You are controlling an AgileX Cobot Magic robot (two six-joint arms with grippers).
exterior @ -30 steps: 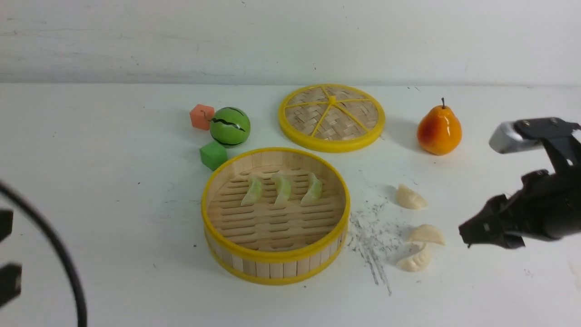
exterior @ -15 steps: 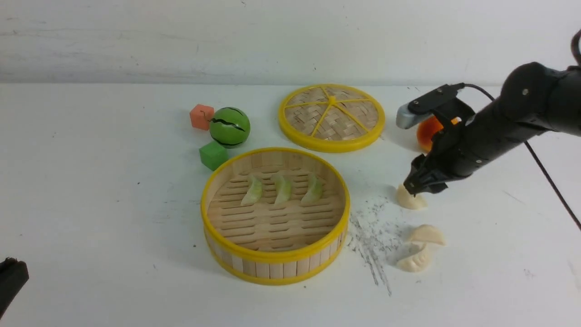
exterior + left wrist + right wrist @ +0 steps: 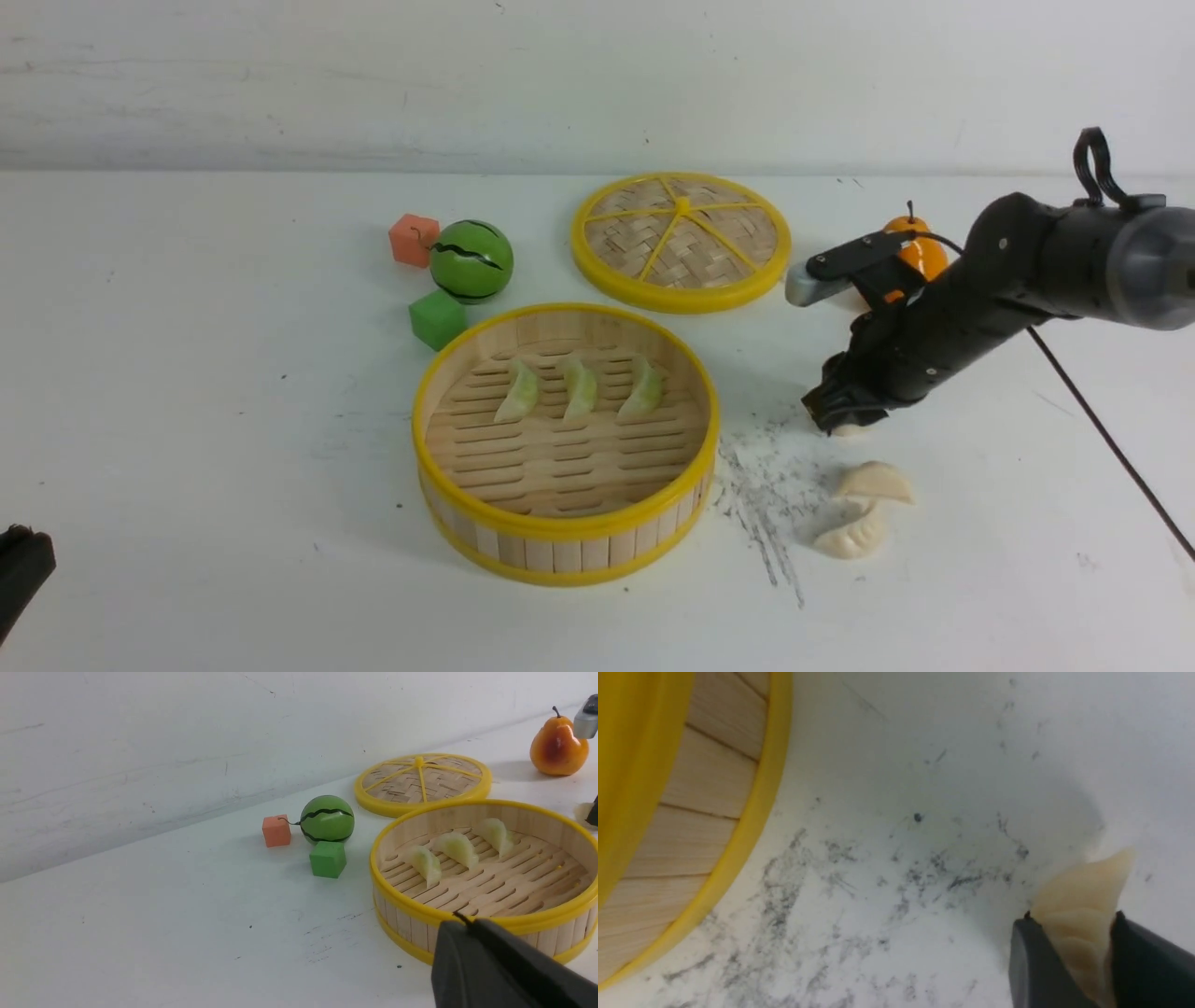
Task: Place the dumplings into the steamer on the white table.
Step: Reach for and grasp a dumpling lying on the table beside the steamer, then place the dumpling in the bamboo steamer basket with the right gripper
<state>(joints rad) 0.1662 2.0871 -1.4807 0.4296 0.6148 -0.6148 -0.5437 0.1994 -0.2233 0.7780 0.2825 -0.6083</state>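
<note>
Right jaws, lately apart, now pinch a cream dumpling (image 3: 1078, 896) on the desk (image 3: 233, 373); fourth transfer begun. Left jaws closed, empty.

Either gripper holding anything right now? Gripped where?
Right gripper pinches a cream dumpling across its body, one tip poking out. Left gripper is shut, holding nothing.

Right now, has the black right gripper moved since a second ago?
Yes. The black right gripper has come leftward, toward the round wooden yellow-rimmed steamer, and now grips the cream-white pleated dumpling beside the grey specks.
</note>
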